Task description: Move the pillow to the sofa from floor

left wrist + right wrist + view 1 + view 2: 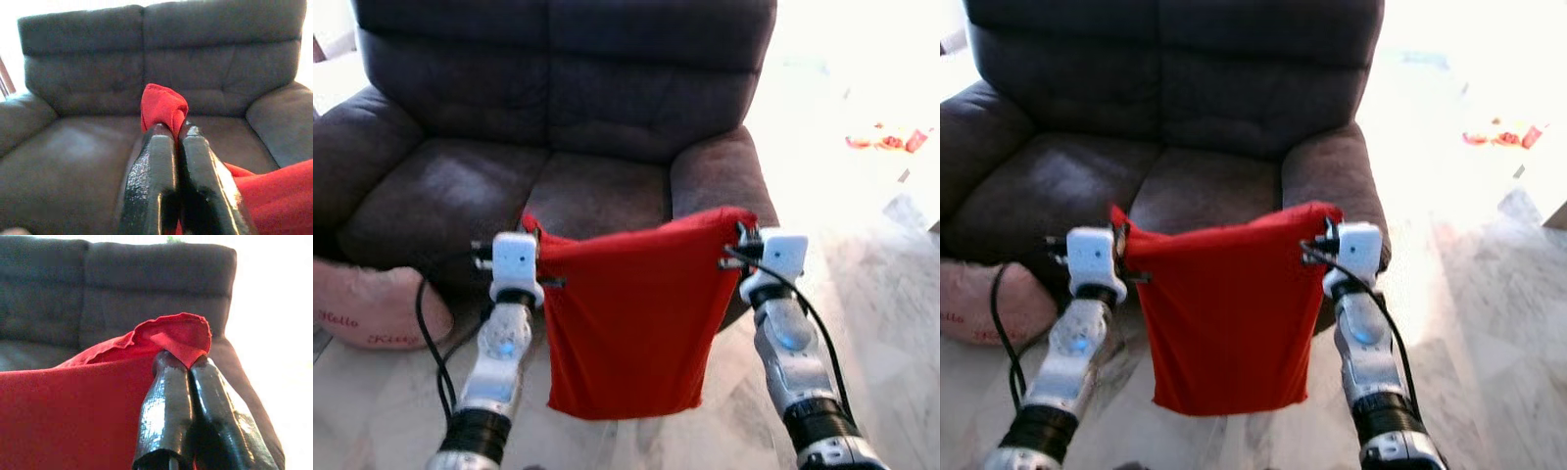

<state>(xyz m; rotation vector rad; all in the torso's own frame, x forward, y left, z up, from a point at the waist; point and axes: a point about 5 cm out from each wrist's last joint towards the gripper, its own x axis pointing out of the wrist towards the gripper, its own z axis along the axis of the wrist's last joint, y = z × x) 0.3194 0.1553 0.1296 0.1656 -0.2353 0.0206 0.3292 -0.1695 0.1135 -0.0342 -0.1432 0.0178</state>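
- Pale marble-look floor spreads under us, w/ a dark brown two-seat fabric sofa straight ahead; bright glare washes out the area to our right.
- We hold a flat red cloth up off the floor, stretched between both arms, in front of the sofa's seat edge and its right armrest.
- Cloth hangs down from its top two corners; lower edge dangles free above the floor, not touching the sofa seat as far as we can tell.
- Our left gripper has its two black fingers pinched tight on the cloth's top left corner; a red fold pokes out past the tips in the left wrist view.
- Our right gripper is likewise clamped on the top right corner, red hem bunched over the fingertips, sofa armrest just beyond.
- Both silver forearms reach fwd at about the same height, so the top edge runs roughly level.
- Pink rounded cushion w/ script lettering lies on the floor against the sofa's left front.
- Small red-orange items sit far off to the right; too blown out to identify.
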